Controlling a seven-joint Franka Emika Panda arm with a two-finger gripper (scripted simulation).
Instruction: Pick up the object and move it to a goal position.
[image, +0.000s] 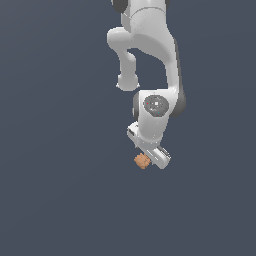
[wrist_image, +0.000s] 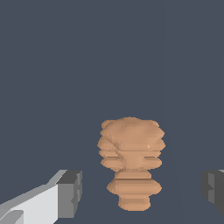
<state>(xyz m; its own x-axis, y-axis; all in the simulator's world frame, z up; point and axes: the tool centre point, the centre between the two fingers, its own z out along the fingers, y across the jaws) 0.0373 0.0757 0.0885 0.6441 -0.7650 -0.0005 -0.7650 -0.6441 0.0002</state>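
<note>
The object (wrist_image: 131, 159) is a small knobbly orange-brown piece with a ridged stem and a wider lumpy head. In the wrist view it lies between my two fingers, one grey pad (wrist_image: 70, 194) on one side and the other pad (wrist_image: 213, 190) on the far side, with clear gaps to both. My gripper (wrist_image: 141, 192) is open around it and touches nothing. In the exterior view the object (image: 142, 160) peeks out just to the exterior view's left of the white hand, and the gripper (image: 150, 159) itself is plainly visible below the wrist.
The dark grey floor (image: 60, 190) spreads flat all around. The white arm (image: 147, 45) reaches down from the top of the exterior view.
</note>
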